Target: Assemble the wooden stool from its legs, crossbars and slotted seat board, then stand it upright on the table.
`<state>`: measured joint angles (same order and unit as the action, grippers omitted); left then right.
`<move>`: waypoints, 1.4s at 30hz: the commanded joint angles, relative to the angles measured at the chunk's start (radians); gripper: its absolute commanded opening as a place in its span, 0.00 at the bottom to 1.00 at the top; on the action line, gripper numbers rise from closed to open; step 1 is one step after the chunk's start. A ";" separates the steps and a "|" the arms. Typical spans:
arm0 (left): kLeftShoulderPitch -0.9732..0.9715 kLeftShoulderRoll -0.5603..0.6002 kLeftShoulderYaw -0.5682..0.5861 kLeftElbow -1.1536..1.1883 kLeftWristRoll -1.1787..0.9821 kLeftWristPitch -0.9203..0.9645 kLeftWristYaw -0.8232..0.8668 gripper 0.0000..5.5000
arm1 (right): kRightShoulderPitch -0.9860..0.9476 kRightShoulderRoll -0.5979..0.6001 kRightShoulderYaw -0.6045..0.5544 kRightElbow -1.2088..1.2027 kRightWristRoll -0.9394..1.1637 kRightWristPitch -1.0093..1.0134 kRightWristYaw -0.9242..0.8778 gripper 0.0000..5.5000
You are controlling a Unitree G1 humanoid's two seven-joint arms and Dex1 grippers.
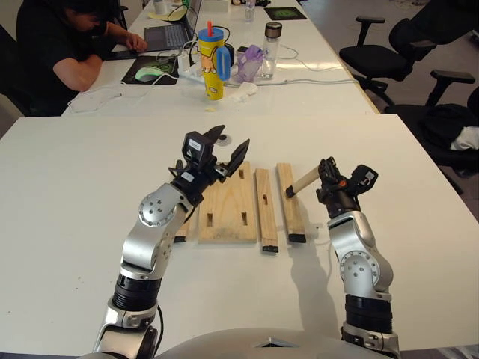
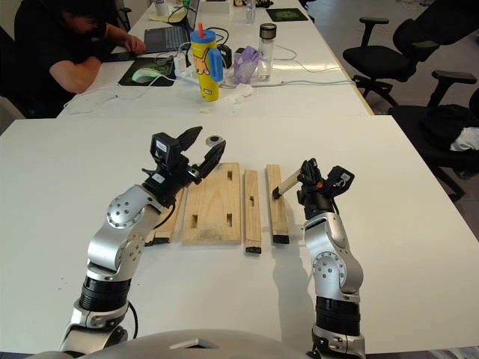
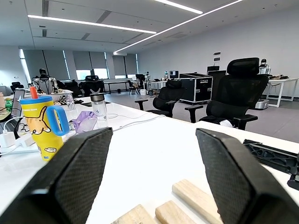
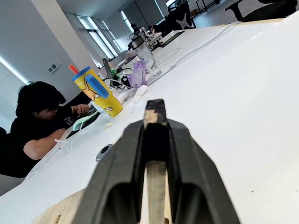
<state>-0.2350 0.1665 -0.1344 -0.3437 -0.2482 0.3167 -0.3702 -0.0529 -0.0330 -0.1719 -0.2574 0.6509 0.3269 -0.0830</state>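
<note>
The left gripper (image 1: 233, 137) is hanging above the far left corner of the board (image 1: 228, 200), its two black fingers spreading wide apart and holding nothing. In the left wrist view the pads (image 3: 74, 177) are showing a fine woven texture.

The right gripper (image 1: 324, 170) is clamping shut on a leg (image 1: 301, 182), a slim pale wooden stick with a black cap. The leg is tilting down to the left, its capped end sitting over the far part of the right slat (image 1: 290, 200); whether it is touching cannot be told.

The board, flat pale wood with visible grain and small rectangular slots cut through it, is lying in the middle of the smooth white table (image 1: 75, 187). Two narrow slats are lying parallel just to its right: the middle slat (image 1: 265, 209), with a slot of its own, and the right slat, both wearing black caps at their near ends. Another wooden piece (image 1: 182, 230) is lying along the board's left edge, partly hidden by the left arm.

On the far table, a yellow plastic cup (image 1: 212, 63) with a blue handle is standing beside a clear bottle (image 1: 271, 46).
</note>
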 commanded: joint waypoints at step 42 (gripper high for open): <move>-0.003 -0.013 -0.071 0.014 0.074 -0.002 0.010 0.60 | 0.032 -0.048 0.186 0.236 -0.482 -0.216 0.181 0.08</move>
<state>-0.2305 0.1529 -0.2136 -0.3393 -0.1718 0.3191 -0.3529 -0.0685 -0.0830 0.0149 -0.0732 0.1724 0.0662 0.0920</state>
